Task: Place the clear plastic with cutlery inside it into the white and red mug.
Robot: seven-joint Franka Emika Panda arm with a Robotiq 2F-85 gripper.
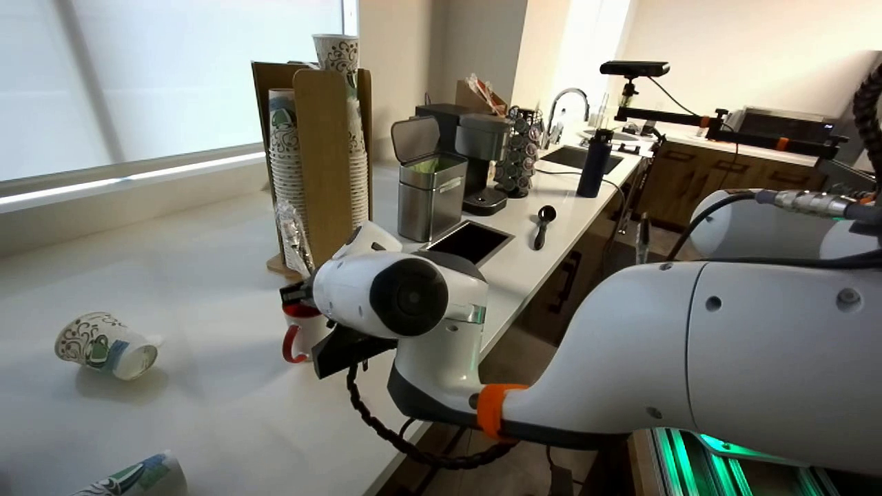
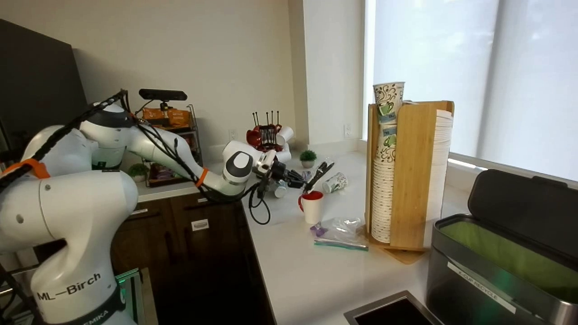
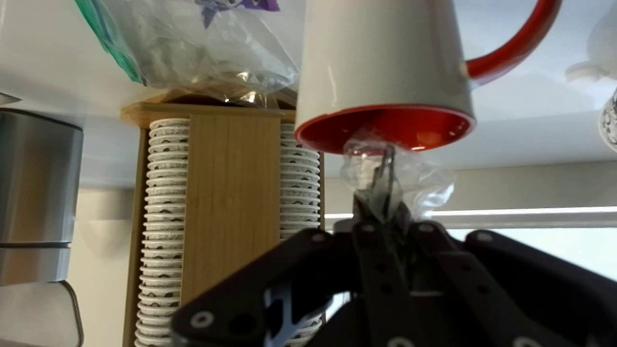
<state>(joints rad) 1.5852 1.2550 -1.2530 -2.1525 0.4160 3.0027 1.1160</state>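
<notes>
gripper (image 3: 384, 214) pinches the clear plastic w/ cutlery (image 3: 385, 171), tilted, its lower end at the mouth of the white & red mug (image 2: 313, 210); unclear if tip's inside. a clear zip bag (image 2: 343, 231) lies on the counter (image 2: 298, 275) nr. a wooden cup rack (image 2: 408, 180).

Looking like a kitchen, more office than home: showing coffee machine (image 1: 482, 141) near pod rack (image 1: 518, 158), sink faucet (image 1: 570, 89), mug rack (image 2: 269, 133); holding stacked paper cups (image 2: 383, 201) in wooden dispenser (image 2: 406, 189); including bin (image 2: 467, 303) bearing "K-CUP RECYCLE" label (image 2: 481, 287); showing dark cabinets (image 2: 156, 234) beneath white counter (image 2: 298, 271).
</notes>
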